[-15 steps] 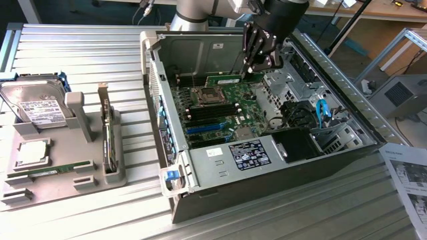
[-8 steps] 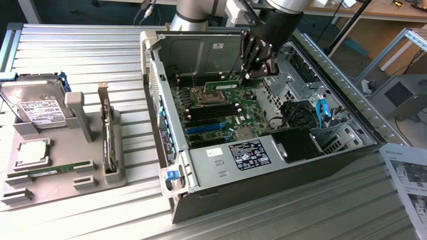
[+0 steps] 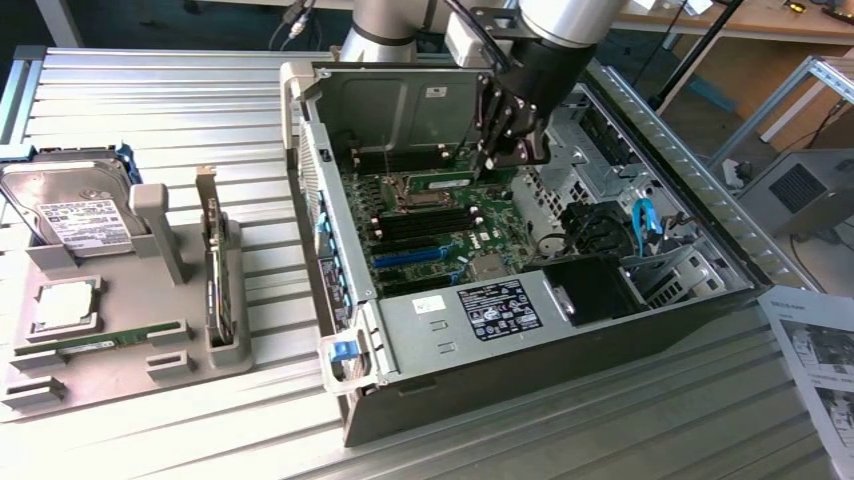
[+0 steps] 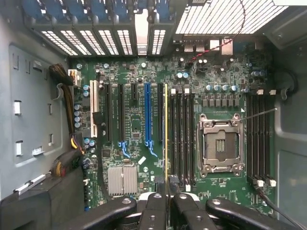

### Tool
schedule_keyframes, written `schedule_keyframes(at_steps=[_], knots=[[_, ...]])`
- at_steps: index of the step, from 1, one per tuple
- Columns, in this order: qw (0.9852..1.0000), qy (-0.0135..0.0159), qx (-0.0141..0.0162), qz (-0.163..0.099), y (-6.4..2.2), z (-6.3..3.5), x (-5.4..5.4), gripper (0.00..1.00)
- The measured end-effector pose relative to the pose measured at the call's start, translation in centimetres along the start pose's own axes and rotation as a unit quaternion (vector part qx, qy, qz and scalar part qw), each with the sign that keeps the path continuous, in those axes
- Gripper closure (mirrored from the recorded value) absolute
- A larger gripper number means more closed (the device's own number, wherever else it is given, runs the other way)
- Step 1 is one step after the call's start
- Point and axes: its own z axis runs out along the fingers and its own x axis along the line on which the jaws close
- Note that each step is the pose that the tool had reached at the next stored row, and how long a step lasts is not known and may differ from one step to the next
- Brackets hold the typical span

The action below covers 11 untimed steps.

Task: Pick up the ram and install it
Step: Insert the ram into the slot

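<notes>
1. Working inside the case point(image 3: 387, 110), low over the motherboard point(image 4: 138, 125).
2. Gripper point(image 4: 167, 185) is almost closed, pinching the ram point(image 4: 166, 124) edge-on.
3. Pickup done; ram hangs at the slots point(image 4: 184, 134) beside the socket point(image 4: 219, 143), apparently not seated.

Seen edge-on in the wrist view, the ram point(image 4: 166, 129) is a thin line. Its near end is hidden between the gripper point(image 4: 167, 182) fingers point(image 4: 154, 213), which the frame cuts off. It does not touch a slot yet. In the exterior view, the printed sheet point(image 3: 817, 345) at the table's edge is cropped, and the hard drive point(image 3: 67, 200) label is unreadable.
</notes>
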Motion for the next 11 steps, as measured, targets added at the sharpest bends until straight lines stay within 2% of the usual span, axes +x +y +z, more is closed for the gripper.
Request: schedule_keyframes(at_steps=[4, 11], knots=[[1.0000, 0.0000, 0.0000, 0.000, 0.00, 0.15, 0.0, 0.88], [1.0000, -0.0003, 0.0000, 0.000, 0.08, 0.58, -1.2, 0.88]])
